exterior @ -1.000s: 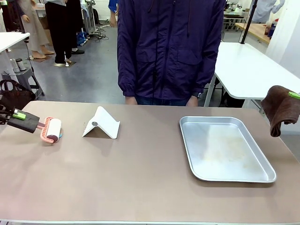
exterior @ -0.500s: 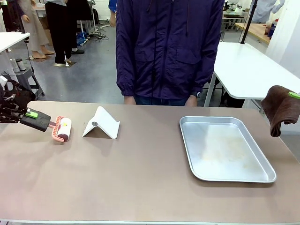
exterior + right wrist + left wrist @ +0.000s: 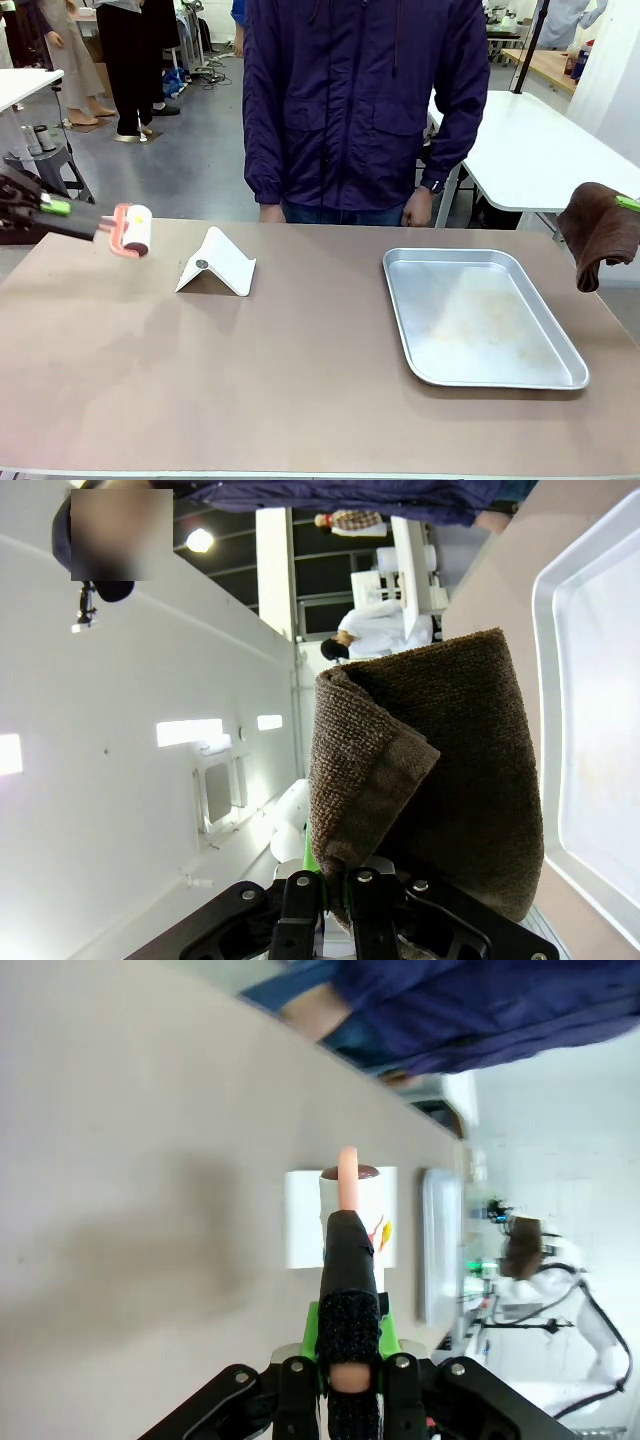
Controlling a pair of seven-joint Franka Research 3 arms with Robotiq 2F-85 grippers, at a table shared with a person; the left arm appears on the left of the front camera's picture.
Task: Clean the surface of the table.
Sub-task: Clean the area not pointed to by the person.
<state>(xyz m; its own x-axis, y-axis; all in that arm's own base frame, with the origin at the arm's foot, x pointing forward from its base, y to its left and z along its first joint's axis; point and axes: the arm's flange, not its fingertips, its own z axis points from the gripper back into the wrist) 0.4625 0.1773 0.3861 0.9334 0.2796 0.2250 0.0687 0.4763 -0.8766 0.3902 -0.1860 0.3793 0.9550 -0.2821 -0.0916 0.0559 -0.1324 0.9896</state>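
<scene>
The wide table (image 3: pixel 300 390), matte beige-brown with a pale near edge, carries two things well apart: a white folded stand (image 3: pixel 222 262), tent-shaped with a small dark round spot on its near face, left of the middle, and a shallow silver metal tray (image 3: pixel 402 335) lying flat toward the right.

A smooth grey floor (image 3: pixel 200 160) spreads across the room. A white-topped table with metal legs (image 3: pixel 530 150) stands at the right; another white tabletop (image 3: pixel 22 85) shows at the left edge.

beige-brown table (image 3: pixel 250 380), silver tray (image 3: pixel 480 320), dark brown cloth (image 3: pixel 598 232), pink-and-white roller (image 3: pixel 133 232)
</scene>
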